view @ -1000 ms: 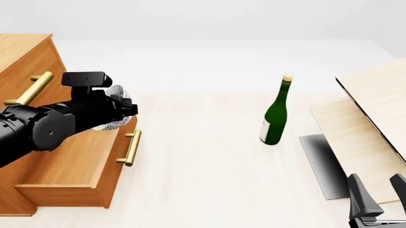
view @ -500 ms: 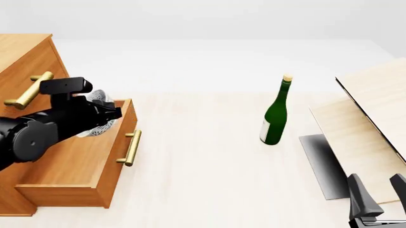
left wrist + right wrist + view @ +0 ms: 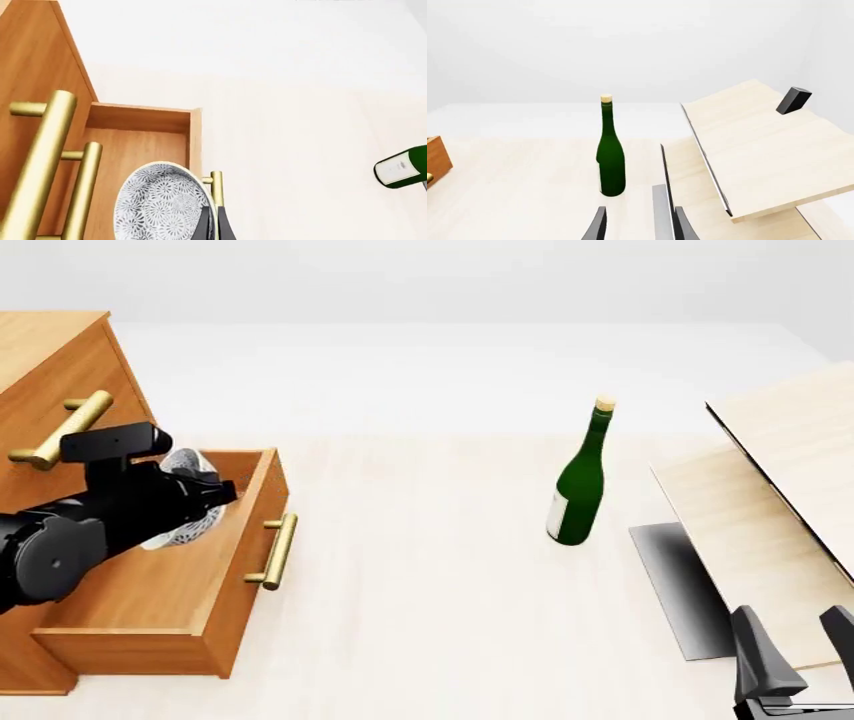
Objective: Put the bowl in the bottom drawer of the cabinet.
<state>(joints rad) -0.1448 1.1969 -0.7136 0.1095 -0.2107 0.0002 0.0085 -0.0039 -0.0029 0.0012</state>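
The white grey-speckled bowl (image 3: 160, 205) stands tilted on its edge, and my left gripper (image 3: 212, 225) is shut on its rim. In the front view the bowl (image 3: 178, 462) hangs over the inside of the open bottom drawer (image 3: 160, 590), half hidden behind the left gripper (image 3: 198, 502) and its black wrist. The drawer is pulled out from the orange-brown cabinet (image 3: 54, 350), with its brass handle (image 3: 278, 552) facing the table. My right gripper (image 3: 801, 640) stands open and holds nothing at the near right corner, far from the cabinet.
A green bottle (image 3: 578, 490) stands upright mid-table. Pale wooden boards (image 3: 787, 470) lean at the right over a grey plate (image 3: 674, 580). The upper drawers' brass handles (image 3: 40, 160) stick out close beside the bowl.
My left arm has moved left and down with the bowl, from the drawer's front rim to over its inside near the cabinet face. The right arm has not moved.
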